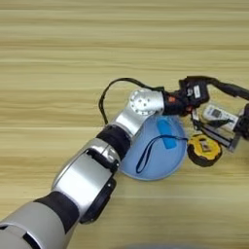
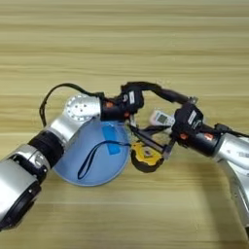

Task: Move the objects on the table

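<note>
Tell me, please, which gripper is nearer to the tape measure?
Right. The right gripper is above the tape measure, fingers not touching it; the left gripper hovers just beyond it, to the right of the plate.

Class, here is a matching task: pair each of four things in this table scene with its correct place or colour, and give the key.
Things
1. plate
2. tape measure
3. wrist strap
4. left gripper

Descriptions
A. yellow and black, on the table beside the plate's right edge
B. dark cord lying across the plate
C. round, light blue
D. above the tape measure, to the right of the plate

Pairs: 1-C, 2-A, 3-B, 4-D
</note>
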You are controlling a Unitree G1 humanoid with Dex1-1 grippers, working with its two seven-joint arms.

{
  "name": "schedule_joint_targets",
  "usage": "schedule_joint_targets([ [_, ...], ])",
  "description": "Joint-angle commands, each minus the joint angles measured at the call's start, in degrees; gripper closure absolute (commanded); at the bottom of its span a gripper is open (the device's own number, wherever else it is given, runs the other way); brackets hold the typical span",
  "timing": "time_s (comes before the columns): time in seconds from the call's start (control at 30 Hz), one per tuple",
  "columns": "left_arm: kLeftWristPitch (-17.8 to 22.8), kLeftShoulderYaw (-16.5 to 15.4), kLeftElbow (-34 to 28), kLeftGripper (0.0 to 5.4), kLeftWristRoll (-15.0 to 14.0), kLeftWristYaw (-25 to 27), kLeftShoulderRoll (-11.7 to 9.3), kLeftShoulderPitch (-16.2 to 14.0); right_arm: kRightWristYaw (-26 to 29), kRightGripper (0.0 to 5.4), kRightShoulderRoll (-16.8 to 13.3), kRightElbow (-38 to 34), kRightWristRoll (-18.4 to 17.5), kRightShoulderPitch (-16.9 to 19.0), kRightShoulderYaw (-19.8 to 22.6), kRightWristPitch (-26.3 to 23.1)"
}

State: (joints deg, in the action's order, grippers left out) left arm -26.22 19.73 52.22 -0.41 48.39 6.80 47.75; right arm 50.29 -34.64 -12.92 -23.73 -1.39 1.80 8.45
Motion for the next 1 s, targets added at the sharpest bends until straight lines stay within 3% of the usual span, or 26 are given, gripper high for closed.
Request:
schedule_joint_targets([
  [0.03,2.4,-1.2,-10.5,0.0,-3.4,1.7,1.8,-2.9,-0.5,0.18,0.7,0.8,0.5,-0.8,0.2,-1.1],
  [0.13,3.6,-1.5,-15.4,0.0,-3.8,1.4,1.3,-4.3,-0.4,0.18,0.8,0.9,0.4,-0.8,0.3,-1.0],
  [0.27,4.4,-1.9,-21.7,0.0,-3.8,0.7,-1.1,-6.3,-0.6,0.18,0.9,0.8,0.1,-0.7,0.3,-1.1],
  [0.47,6.2,-4.8,-29.7,0.0,-4.7,-2.1,-5.3,-11.0,-1.0,0.18,1.2,0.6,0.0,-0.6,0.3,-1.3],
  [0.7,5.4,-9.1,-33.3,0.0,-3.8,-6.7,-10.7,-16.6,-0.8,0.18,1.7,0.5,-0.2,-0.7,0.3,-1.5],
  [1.0,6.2,-15.3,-36.2,0.0,-5.8,-11.4,-16.4,-23.1,-0.3,0.18,1.7,0.2,-0.6,-0.3,0.7,-1.6],
])
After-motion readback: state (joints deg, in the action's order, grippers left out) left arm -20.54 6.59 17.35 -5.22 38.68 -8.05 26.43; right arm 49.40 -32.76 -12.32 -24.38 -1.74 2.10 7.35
